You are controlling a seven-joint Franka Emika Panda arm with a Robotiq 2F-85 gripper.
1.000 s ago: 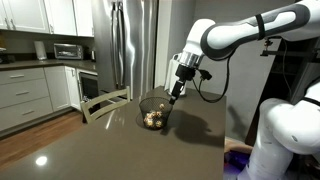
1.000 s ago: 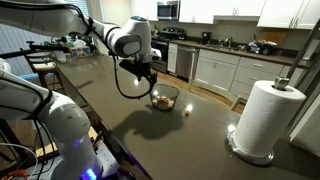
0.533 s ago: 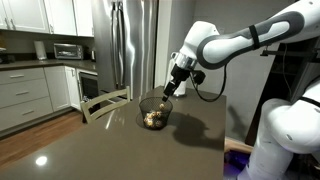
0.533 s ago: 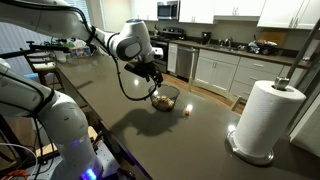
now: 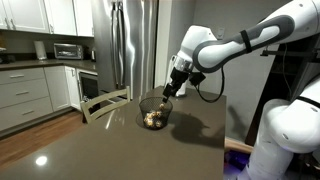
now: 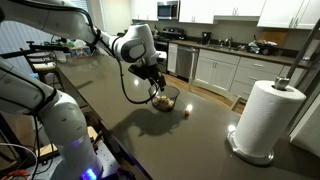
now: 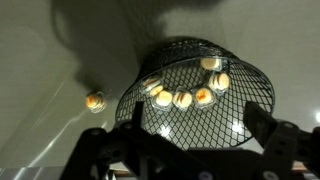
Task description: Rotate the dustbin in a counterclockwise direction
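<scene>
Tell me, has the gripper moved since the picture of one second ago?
Yes. In an exterior view the gripper has shifted a little left, toward the refrigerator, and lower, down to the rim of the dustbin.

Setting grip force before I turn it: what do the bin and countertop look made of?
Bin: black wire mesh, likely painted metal; the lumps inside show through the lattice. Countertop: dark, smooth, glossy, perhaps stone or laminate; it mirrors lights.
</scene>
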